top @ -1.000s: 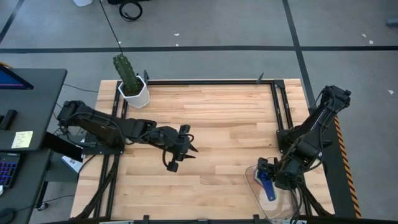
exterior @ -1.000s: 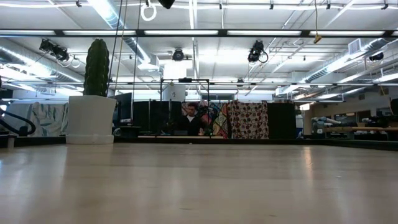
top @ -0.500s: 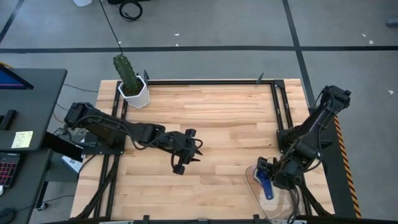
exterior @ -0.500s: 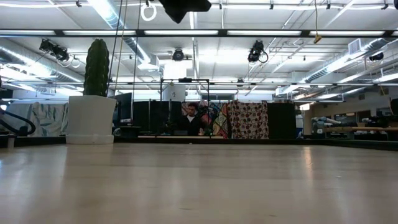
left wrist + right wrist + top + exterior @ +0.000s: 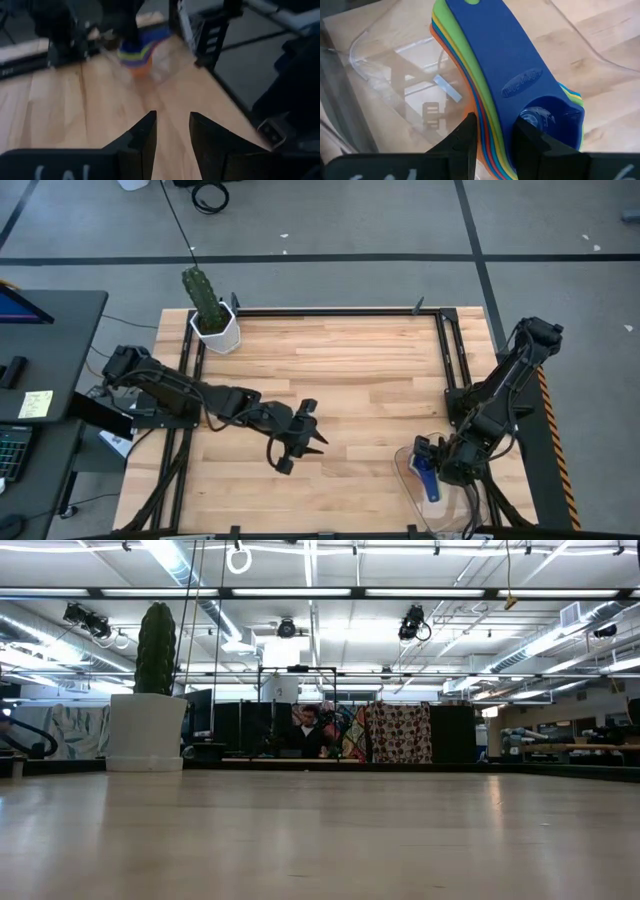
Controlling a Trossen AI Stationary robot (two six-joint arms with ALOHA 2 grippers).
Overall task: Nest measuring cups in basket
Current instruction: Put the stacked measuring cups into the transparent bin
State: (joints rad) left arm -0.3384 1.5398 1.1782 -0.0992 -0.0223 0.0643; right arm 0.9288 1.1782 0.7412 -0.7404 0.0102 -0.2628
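Note:
A nested stack of measuring cups [image 5: 510, 65], blue on top with green, yellow and orange edges below it, hangs in my right gripper [image 5: 495, 140] over the clear basket [image 5: 375, 55] at the table's near right corner [image 5: 455, 505]. In the high view the stack [image 5: 428, 480] shows inside the basket's outline. I cannot tell whether it touches the basket's floor. My left gripper [image 5: 308, 440] stands open over bare wood near the table's middle, pointing toward the stack [image 5: 137, 50], with nothing between its fingers [image 5: 172, 125]. My right gripper pinches the stack where the handles meet the bowls [image 5: 495, 115]. One finger [image 5: 532, 142] lies at the top blue cup's bowl, the other [image 5: 467, 137] against the orange underside. The fingers come steeply from above. The handles [image 5: 485, 40] stick out away from the gripper.
A white pot with a cactus [image 5: 215, 328] stands at the far left corner and shows at the left of the low view [image 5: 145, 730]. Black frame rails [image 5: 450, 360] run along the table's right side. Bare wood lies between the two grippers.
My left gripper has moved toward the table's near edge and a little to the right, dipping lower, and stays open. My right gripper has sunk slightly with the stack of cups toward the basket, still shut on it.

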